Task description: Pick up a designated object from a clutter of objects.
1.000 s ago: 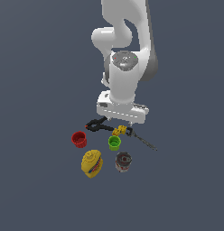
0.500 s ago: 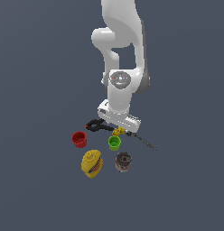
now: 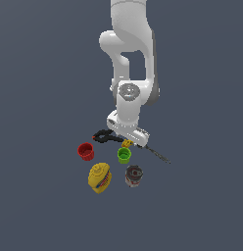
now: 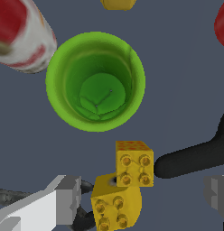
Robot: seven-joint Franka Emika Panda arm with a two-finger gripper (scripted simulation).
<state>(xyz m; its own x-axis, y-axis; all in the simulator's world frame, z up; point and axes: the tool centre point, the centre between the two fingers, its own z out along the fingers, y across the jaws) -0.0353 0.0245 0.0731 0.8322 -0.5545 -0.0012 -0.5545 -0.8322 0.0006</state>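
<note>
The designated object [image 4: 134, 163], a small yellow-orange block with round spots on its side, lies just beside the green cup [image 4: 95, 88]. A second yellow piece [image 4: 116, 203] touches it, close to a thin dark rod [image 4: 14, 196]. My gripper [image 4: 141, 194] is open, one grey finger [image 4: 64, 200] on each side of the two yellow pieces and neither touching them. In the exterior view the gripper [image 3: 129, 139] hangs low over the yellow block [image 3: 127, 143], between the black clamp [image 3: 105, 137] and the green cup [image 3: 124, 155].
The red cup [image 3: 85, 151], the yellow rounded thing [image 3: 99, 177] and the dark can [image 3: 133, 175] stand around the green cup. The thin rod [image 3: 157, 153] runs toward the exterior view's right. The clamp's black handle [image 4: 190, 160] lies close to the block.
The arm has lowered the hand toward the clutter, down to just above the yellow block. The objects have not moved.
</note>
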